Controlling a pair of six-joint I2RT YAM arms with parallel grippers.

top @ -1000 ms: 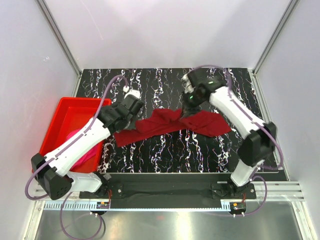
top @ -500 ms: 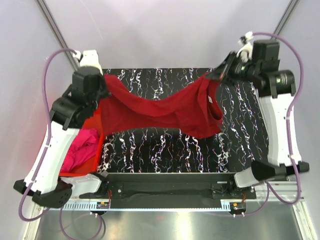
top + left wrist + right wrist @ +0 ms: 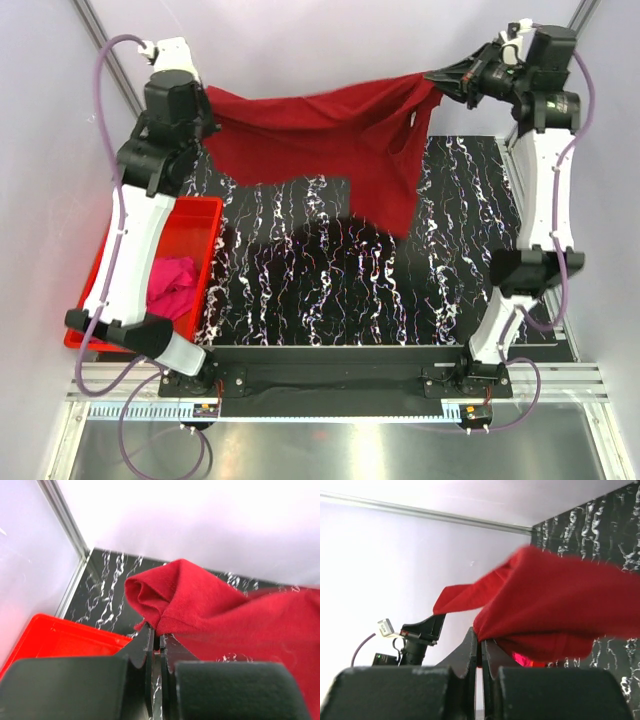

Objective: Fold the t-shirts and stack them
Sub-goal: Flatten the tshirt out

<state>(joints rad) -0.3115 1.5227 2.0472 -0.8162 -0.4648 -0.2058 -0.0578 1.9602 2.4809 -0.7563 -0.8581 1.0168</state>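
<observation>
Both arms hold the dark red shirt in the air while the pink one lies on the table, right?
No: the pink shirt lies in the red bin, as the top view shows. The dark red shirt is indeed held up.

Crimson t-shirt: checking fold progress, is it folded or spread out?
Spread, not folded: the crimson t-shirt hangs stretched in the air between left claw and right claw, both shut on it.
</observation>
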